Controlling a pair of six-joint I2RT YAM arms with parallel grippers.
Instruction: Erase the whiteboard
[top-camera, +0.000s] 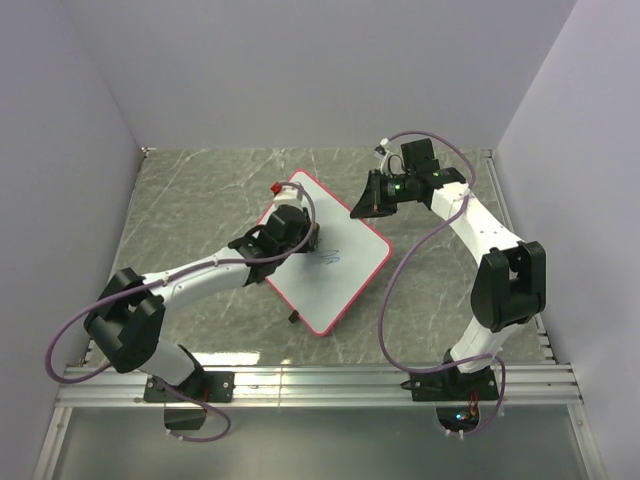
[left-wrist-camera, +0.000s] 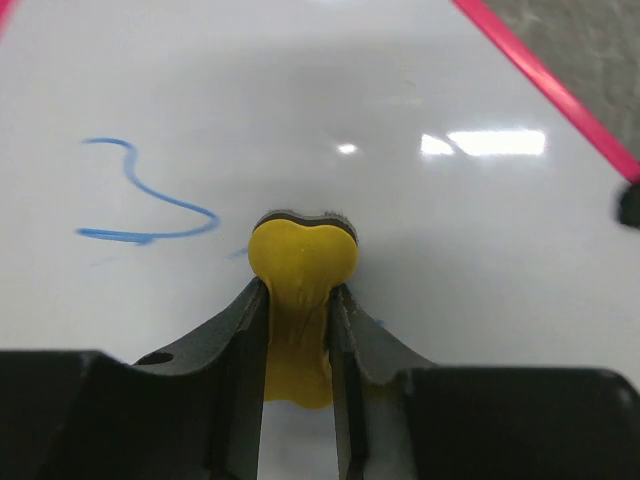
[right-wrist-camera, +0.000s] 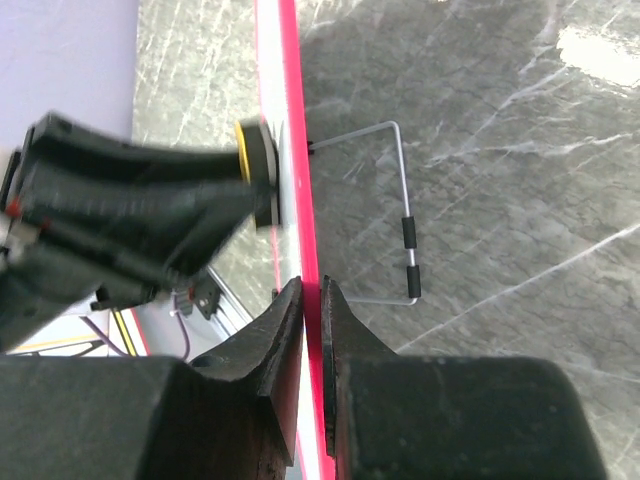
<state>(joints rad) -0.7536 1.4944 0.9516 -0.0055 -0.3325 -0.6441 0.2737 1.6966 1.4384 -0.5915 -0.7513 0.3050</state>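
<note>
The left gripper (left-wrist-camera: 298, 290) is squeezed tight on a small yellow round eraser (left-wrist-camera: 302, 255). The dark bottom of the eraser is pressed on the shiny white whiteboard with a pink frame (left-wrist-camera: 420, 230). Just to the left of the eraser there is a curly blue pen line (left-wrist-camera: 150, 195) on the board.

The right gripper (right-wrist-camera: 311, 300) is pinched shut on the pink edge of the whiteboard, with one finger on each side. Near it, a thin bent metal wire stand (right-wrist-camera: 405, 220) sticks out from the back of the board.

From above, the whiteboard sits in the middle of the grey stone-look table (top-camera: 200, 200), turned at a slant. The left gripper is over its upper left part. The right gripper holds its upper right edge. The blue line is near the middle of the board.
</note>
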